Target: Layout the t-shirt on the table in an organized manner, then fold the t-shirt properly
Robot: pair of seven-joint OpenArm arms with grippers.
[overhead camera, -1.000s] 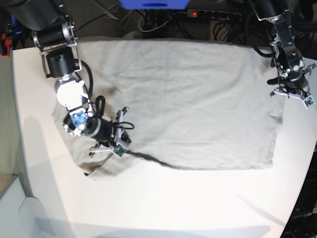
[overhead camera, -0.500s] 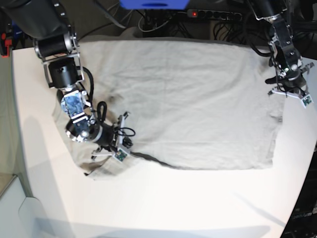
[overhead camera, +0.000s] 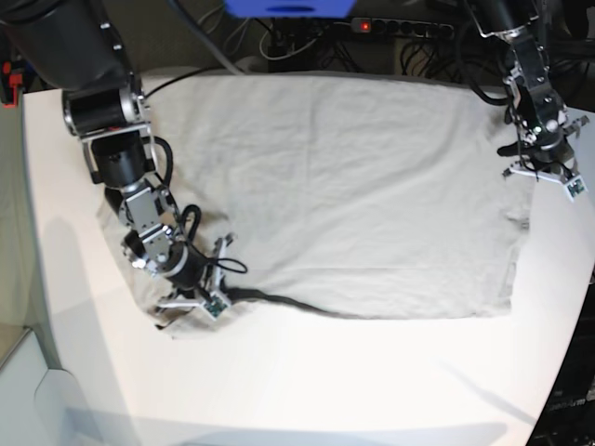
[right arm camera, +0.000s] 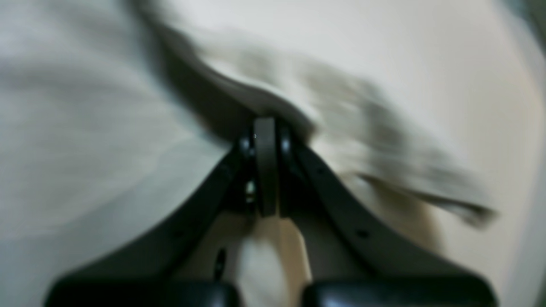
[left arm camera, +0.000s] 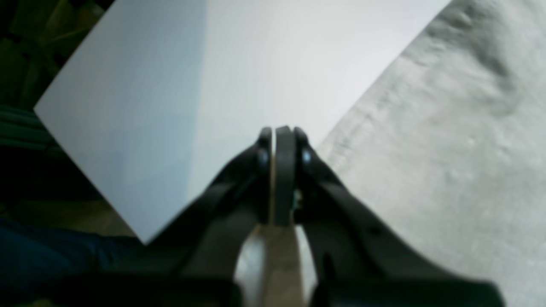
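The light beige-grey t-shirt [overhead camera: 344, 186] lies spread flat on the white table [overhead camera: 325, 381]. Its lower left corner is bunched, with a dark fold line. My right gripper [overhead camera: 200, 302] is low at that corner. In the blurred right wrist view the right gripper [right arm camera: 265, 128] is shut with a raised ridge of the t-shirt [right arm camera: 85, 128] running into its tips. My left gripper [overhead camera: 547, 175] is at the shirt's right edge. In the left wrist view the left gripper [left arm camera: 279, 136] is shut and empty, over the bare table [left arm camera: 170, 85] beside the shirt's edge [left arm camera: 448, 149].
A black power strip [overhead camera: 400, 26] with cables and a blue object [overhead camera: 288, 7] sit behind the table's far edge. The table's curved edge [overhead camera: 569, 372] runs down the right side. A red item [overhead camera: 9, 79] is at the far left.
My right gripper has moved down and to the left along the shirt's lower left corner, staying shut, and the bunched corner is about the same size. My left gripper has barely moved at the right edge.
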